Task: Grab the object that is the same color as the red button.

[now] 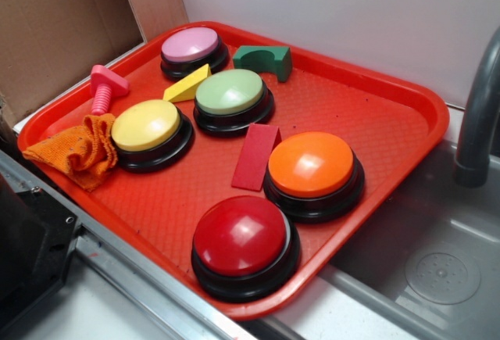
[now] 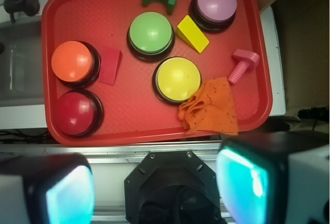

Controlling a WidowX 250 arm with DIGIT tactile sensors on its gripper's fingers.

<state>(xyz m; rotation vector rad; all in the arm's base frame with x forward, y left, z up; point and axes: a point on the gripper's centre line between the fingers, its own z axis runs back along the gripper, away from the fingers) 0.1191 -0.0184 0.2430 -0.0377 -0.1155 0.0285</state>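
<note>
One small red wedge block lies on the red tray, touching the orange button, near the red button. The pincer hangs open, well apart; the block lies ahead and left.

The exterior view sits low at the near corner of the red tray, looking obliquely across it, close in, with the red button nearest. The wrist view hangs high above, facing straight down, from the robot's side: the gripper fills its bottom edge. Both views share the whole tray and all 5 buttons.
</note>
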